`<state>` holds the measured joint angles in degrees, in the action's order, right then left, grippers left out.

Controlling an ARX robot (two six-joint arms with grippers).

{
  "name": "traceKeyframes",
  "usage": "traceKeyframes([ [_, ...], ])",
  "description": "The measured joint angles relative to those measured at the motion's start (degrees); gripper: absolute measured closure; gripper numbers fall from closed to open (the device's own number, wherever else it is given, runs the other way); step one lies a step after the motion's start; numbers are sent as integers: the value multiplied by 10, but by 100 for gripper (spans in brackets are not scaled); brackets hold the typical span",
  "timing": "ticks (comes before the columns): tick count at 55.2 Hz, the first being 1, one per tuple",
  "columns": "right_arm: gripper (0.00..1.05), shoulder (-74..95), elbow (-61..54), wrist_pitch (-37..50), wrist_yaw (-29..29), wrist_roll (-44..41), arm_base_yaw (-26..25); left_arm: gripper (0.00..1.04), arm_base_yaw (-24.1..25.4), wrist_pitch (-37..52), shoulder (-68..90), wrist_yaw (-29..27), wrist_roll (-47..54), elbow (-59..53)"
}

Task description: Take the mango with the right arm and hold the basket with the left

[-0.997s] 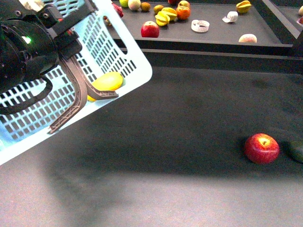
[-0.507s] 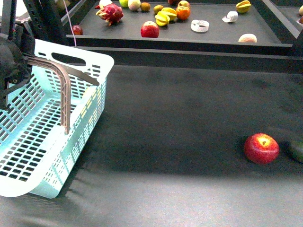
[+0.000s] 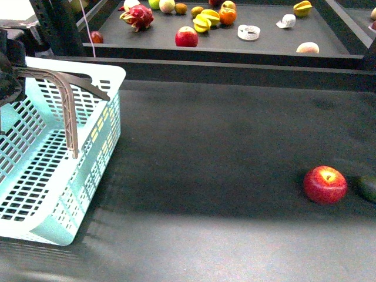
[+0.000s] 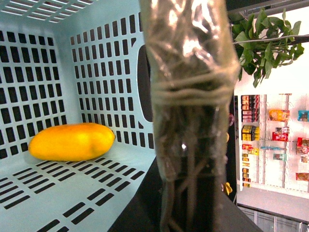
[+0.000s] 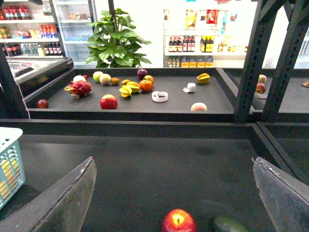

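The pale turquoise basket point(image 3: 88, 170) sits at the table's left with its handles up. My left gripper point(image 3: 8, 83) is shut on the basket's tape-wrapped handle point(image 4: 189, 92). In the left wrist view the yellow-orange mango point(image 4: 71, 141) lies on the basket's floor point(image 4: 72, 193) against a slotted wall. In the front view the mango is hidden behind the basket's walls. My right gripper point(image 5: 176, 195) is open and empty, its fingers point(image 5: 67, 203) wide apart above the dark table. It is far to the right of the basket, whose corner shows in the right wrist view point(image 5: 9, 166).
A red apple point(image 3: 325, 184) and a dark green fruit point(image 3: 369, 188) lie at the table's right; both show under my right gripper, the apple point(image 5: 178, 221) beside the green fruit point(image 5: 231, 225). A raised back shelf point(image 3: 264, 44) holds several fruits.
The basket has swung down from a raised, tilted pose to level on the table's left side. The mango has gone out of sight in the front view.
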<state>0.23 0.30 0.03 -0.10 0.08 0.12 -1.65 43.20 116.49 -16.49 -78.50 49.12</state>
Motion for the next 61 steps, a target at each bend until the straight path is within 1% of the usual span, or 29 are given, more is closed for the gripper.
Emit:
traceKeyframes([
  [1, 8, 0, 0, 0, 0, 0, 0, 95, 0, -2, 0, 0, -3, 1],
  [2, 8, 0, 0, 0, 0, 0, 0, 89, 0, -7, 1, 0, -8, 3],
  [5, 8, 0, 0, 0, 0, 0, 0, 77, 0, -17, 4, -2, -14, 5],
  [8, 8, 0, 0, 0, 0, 0, 0, 62, -2, -29, 5, -15, -10, 5],
  [9, 8, 0, 0, 0, 0, 0, 0, 60, -2, -30, 5, -18, -8, 5],
  [16, 8, 0, 0, 0, 0, 0, 0, 30, -8, -30, -23, -58, 44, -21],
  [18, 8, 0, 0, 0, 0, 0, 0, 19, -11, -18, -44, -66, 72, -38],
  [23, 8, 0, 0, 0, 0, 0, 0, 5, -12, 4, -82, -66, 107, -69],
  [25, 8, 0, 0, 0, 0, 0, 0, 7, -10, 18, -108, -64, 127, -96],
  [29, 8, 0, 0, 0, 0, 0, 0, 6, -3, 40, -138, -58, 152, -133],
  [32, 8, 0, 0, 0, 0, 0, 0, 6, 12, 56, -166, -51, 175, -168],
  [37, 8, 0, 0, 0, 0, 0, 0, 6, 47, 79, -214, -38, 214, -222],
  [49, 8, 0, 0, 0, 0, 0, 0, 6, 168, 136, -335, 1, 303, -344],
  [56, 8, 0, 0, 0, 0, 0, 0, 6, 220, 153, -380, 14, 365, -404],
  [61, 8, 0, 0, 0, 0, 0, 0, 6, 235, 161, -385, 13, 389, -419],
])
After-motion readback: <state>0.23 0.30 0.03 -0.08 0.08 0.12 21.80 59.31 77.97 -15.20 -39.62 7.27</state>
